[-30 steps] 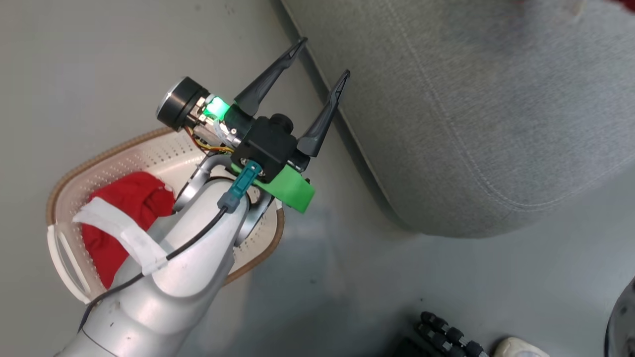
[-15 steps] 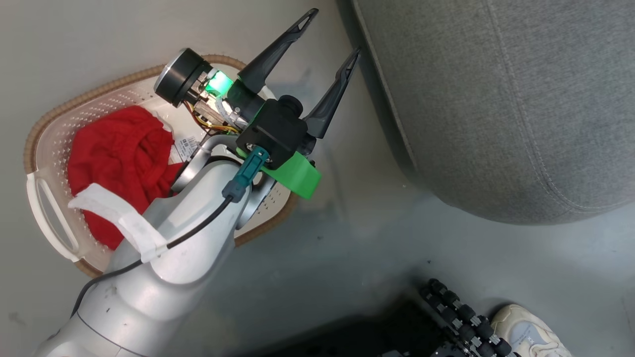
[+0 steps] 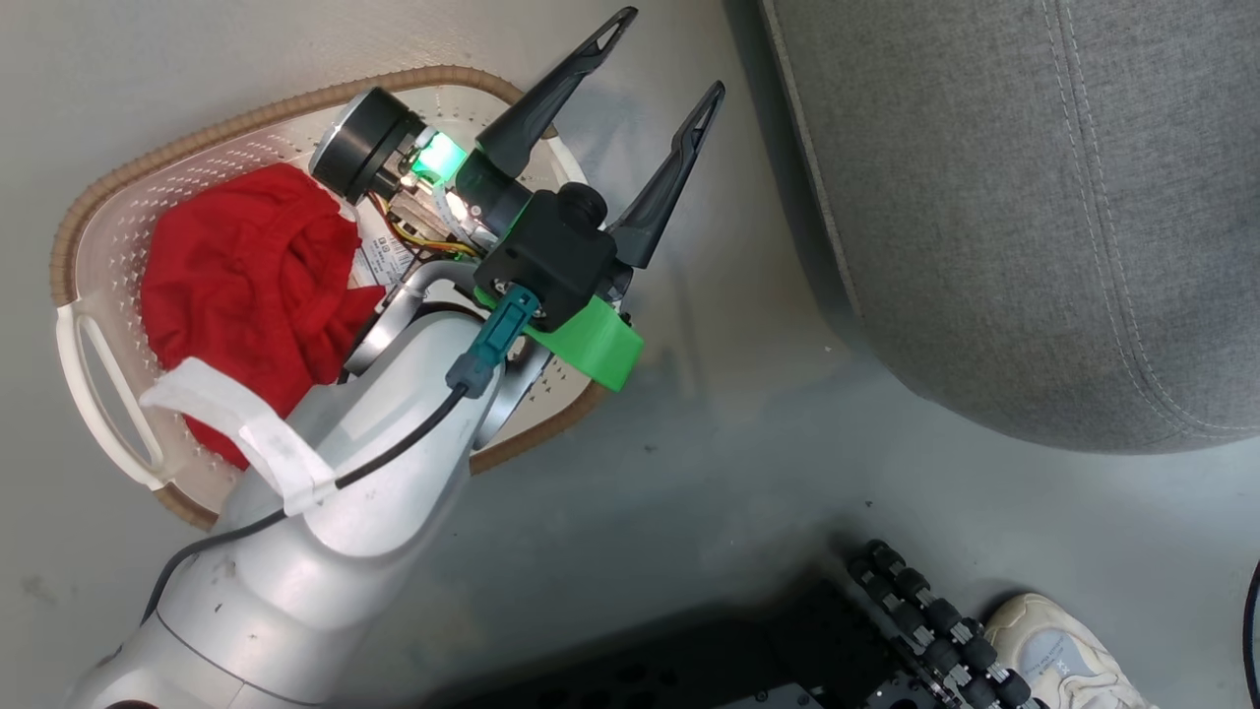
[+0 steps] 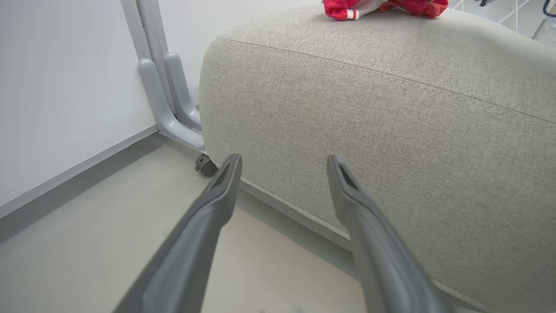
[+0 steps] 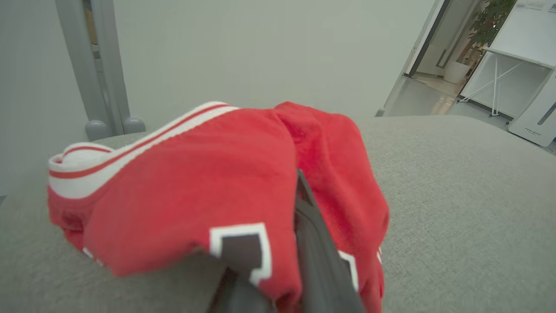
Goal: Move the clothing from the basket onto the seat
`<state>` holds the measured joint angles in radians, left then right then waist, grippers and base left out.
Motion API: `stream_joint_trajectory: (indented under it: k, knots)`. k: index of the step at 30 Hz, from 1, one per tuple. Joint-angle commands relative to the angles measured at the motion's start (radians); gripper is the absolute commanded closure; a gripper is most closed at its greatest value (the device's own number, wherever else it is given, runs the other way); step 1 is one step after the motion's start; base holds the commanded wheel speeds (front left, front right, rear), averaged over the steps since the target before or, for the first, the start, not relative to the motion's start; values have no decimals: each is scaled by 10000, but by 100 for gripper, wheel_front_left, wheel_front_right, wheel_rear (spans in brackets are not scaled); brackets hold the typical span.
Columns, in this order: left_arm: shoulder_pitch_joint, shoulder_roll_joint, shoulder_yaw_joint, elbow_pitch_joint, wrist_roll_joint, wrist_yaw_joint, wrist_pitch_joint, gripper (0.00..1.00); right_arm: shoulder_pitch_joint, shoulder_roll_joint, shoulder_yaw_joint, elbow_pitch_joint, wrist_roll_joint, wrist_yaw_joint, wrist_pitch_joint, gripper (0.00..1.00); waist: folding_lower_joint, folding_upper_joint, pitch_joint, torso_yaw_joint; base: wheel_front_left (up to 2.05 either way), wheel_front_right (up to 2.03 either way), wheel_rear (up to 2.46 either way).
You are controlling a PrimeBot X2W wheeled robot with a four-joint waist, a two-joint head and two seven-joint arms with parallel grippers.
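The left gripper (image 3: 669,54), dark fingers spread and empty, hangs near the cream perforated plastic basket (image 3: 113,241), in which a crumpled red garment (image 3: 236,256) lies. The right gripper (image 5: 293,180) pinches a red, white-trimmed jersey (image 5: 182,187) resting on the large grey fabric seat (image 5: 456,195)

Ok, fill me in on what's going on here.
The robot is moving red sportswear from a laundry basket to a grey seat. A red jersey lies on the seat with the right gripper partly buried in it; whether it grips is unclear. The left gripper hangs open and empty near the basket's rim, and a red bundle waits inside.
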<state>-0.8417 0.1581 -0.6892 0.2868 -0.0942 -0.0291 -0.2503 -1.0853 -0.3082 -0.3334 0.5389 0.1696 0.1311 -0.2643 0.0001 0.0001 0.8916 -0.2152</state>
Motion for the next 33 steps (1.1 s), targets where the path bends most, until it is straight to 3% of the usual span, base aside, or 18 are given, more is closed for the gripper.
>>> stream_joint_trajectory:
  k: [1, 5, 6, 7, 8, 21, 33]
  knots:
    - [-184, 4, -12, 28, -1, 54, -55, 0, 184, 61, 34, 172, 88, -7, -2, 100, -1, -1, -31, 7, 0, 0, 0]
    - [-186, -11, -27, 97, -55, 67, -84, 0, 417, 142, 24, 429, 164, -7, -2, 100, -1, -1, -127, 13, 0, 0, 0]
    - [-174, -1, -22, 111, -72, 72, -90, 0, 426, 161, -18, 402, 187, -7, -2, 88, -1, -1, -169, 8, 0, 0, 0]
    - [-151, 9, -17, 137, -88, 86, -103, 0, 480, 197, -43, 368, 201, -7, -2, 19, -1, -1, -245, 7, 0, 0, 0]
    - [-121, 17, -2, 161, -114, 96, -113, 0, 553, 245, -46, 348, 226, -7, -2, 0, -1, -1, -319, 0, 0, 0, 0]
    - [1151, -50, 599, -7, -682, 445, -139, 0, 3172, 820, 319, -628, -41, -7, -2, 0, -1, -1, -2642, -23, 0, 0, 0]
    - [3114, -151, 2095, -502, -1186, 785, -142, 0, 5552, 985, 1376, -1963, 186, -7, -4, 0, -1, -1, -4888, 760, 0, 0, 0]
